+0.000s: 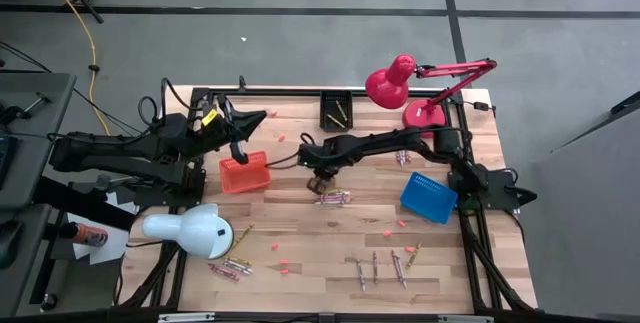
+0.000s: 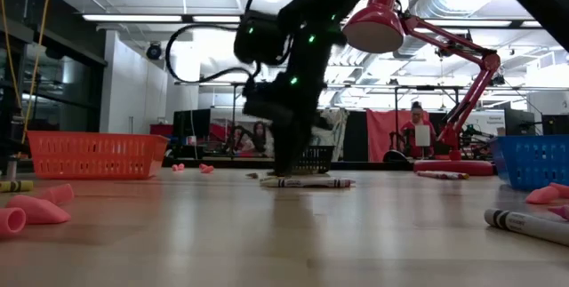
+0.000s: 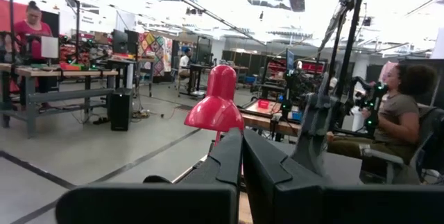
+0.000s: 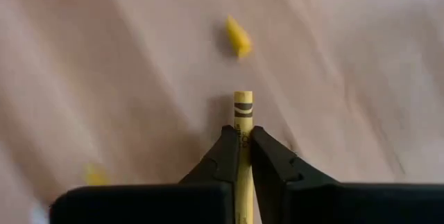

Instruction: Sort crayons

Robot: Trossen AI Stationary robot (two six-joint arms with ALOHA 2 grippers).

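Yellow crayon (image 4: 243, 141) between right jaws

wooden table (image 1: 300, 243) bearing scattered crayons (image 1: 333, 198), orange basket (image 1: 245, 174), blue basket (image 1: 429, 197), lamps.

The lower length of a yellow crayon (image 4: 243, 148) disappears between the dark fingers (image 4: 222, 158) of the right gripper (image 4: 242, 139) and runs off the wrist picture's edge. Seen from above, that gripper (image 1: 318, 181) covers the crayon entirely. At table height, the right arm's dark bulk stands behind the crayon bunch (image 2: 307, 182) lying on the table (image 2: 284, 234), and another crayon (image 2: 526, 226) is cut off at the frame's edge. Colours of some scattered crayons (image 1: 380, 266) can be told from overhead.
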